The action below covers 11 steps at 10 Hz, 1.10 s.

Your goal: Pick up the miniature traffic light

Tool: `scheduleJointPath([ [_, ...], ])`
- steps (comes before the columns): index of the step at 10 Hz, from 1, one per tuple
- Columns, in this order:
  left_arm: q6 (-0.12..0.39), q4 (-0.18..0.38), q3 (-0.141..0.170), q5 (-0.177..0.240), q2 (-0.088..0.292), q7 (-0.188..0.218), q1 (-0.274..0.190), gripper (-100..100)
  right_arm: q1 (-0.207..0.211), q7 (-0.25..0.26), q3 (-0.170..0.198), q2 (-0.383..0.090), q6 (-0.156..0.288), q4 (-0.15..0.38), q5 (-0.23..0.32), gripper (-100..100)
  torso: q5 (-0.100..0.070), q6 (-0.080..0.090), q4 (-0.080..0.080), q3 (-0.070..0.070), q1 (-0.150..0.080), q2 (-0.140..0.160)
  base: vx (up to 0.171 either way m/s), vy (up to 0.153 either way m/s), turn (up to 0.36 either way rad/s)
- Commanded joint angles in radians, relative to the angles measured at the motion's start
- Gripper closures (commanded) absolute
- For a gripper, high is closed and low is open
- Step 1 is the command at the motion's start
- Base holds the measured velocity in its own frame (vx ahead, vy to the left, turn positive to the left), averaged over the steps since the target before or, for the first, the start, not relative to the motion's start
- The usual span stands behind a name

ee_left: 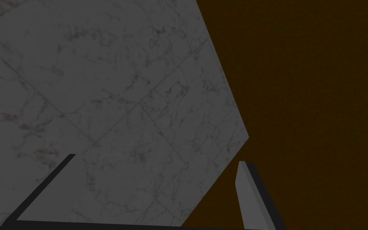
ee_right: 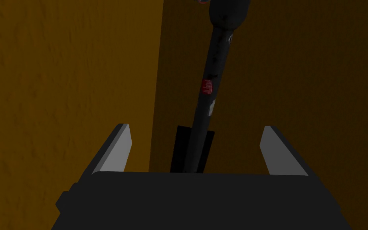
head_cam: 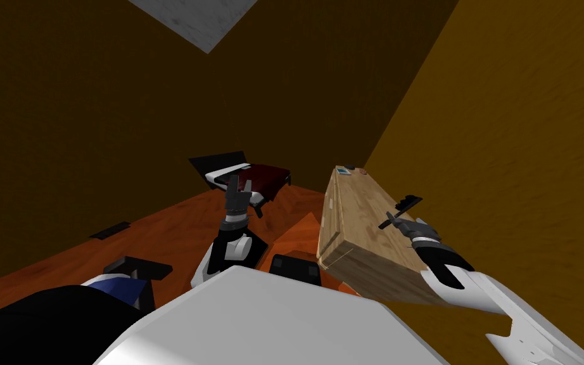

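The right gripper (ee_right: 196, 127) is wide open, its two light grey blade fingers (ee_right: 119, 149) standing about a third of the view apart and gripping nothing. Between them, touching neither, is the miniature traffic light (ee_right: 213, 76), a slim black pole with a thicker dark foot. Its flat black lamp housing sits just beyond the gripper's dark body, and it stands upright across the gripper's view, which is upside down, so the foot is at the top of the picture. Partway along the pole is a small red label (ee_right: 207, 86); its writing is too small to read. Just below that, toward the lamp housing, is a small white patch (ee_right: 212, 108).

In the head view the right hand reaches over the top of a long light wood cabinet (head_cam: 360, 215) that stands against the ochre wall, so the traffic light is there. Whether it rests on the wood I cannot tell. At the cabinet's far end lie a small teal and white flat thing (head_cam: 344, 170) and a small reddish round thing (head_cam: 362, 171).

The left gripper (head_cam: 239, 184) is raised ahead of the chest, fingers wide apart and empty. Beyond it stands a bed with a dark red cover (head_cam: 268, 177).
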Motion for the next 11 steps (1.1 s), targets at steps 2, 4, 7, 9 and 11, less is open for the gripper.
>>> scheduleJointPath([
  [2, 0.000, 0.000, 0.000, 0.000, 0.000, 0.000, 0.000, 0, 0.007, 0.049, -0.013, -0.010, 0.026, -0.009, 0.053, -100, 0.000, 0.000, 0.000, 0.000, 0.000, 0.000, 0.010, 0.023, 0.039],
  [4, 0.000, 0.000, 0.000, 0.000, 0.000, 0.000, 0.000, 0, 0.011, 0.076, -0.021, -0.015, 0.040, -0.016, 0.083, -100, 0.000, 0.000, 0.000, 0.000, 0.000, 0.000, 0.011, 0.020, 0.023],
  [7, 0.000, 0.000, 0.000, 0.000, 0.000, 0.000, 0.000, 0, 0.019, 0.124, -0.035, -0.023, 0.065, -0.025, 0.138, -100, 0.000, 0.000, 0.000, 0.000, -0.001, 0.000, 0.011, 0.016, 0.029],
  [9, 0.000, 0.000, 0.000, 0.000, 0.000, 0.000, 0.000, 0, 0.017, 0.116, -0.032, -0.022, 0.061, -0.024, 0.128, 0, 0.000, 0.000, 0.000, 0.000, -0.001, 0.000, 0.003, 0.004, 0.002],
  [11, 0.000, 0.000, 0.000, 0.000, 0.000, 0.000, 0.000, 0, -0.061, 0.060, 0.025, -0.026, 0.068, 0.037, 0.179, -100, -0.001, 0.000, 0.000, 0.001, -0.002, 0.002, -0.038, -0.010, -0.104],
])
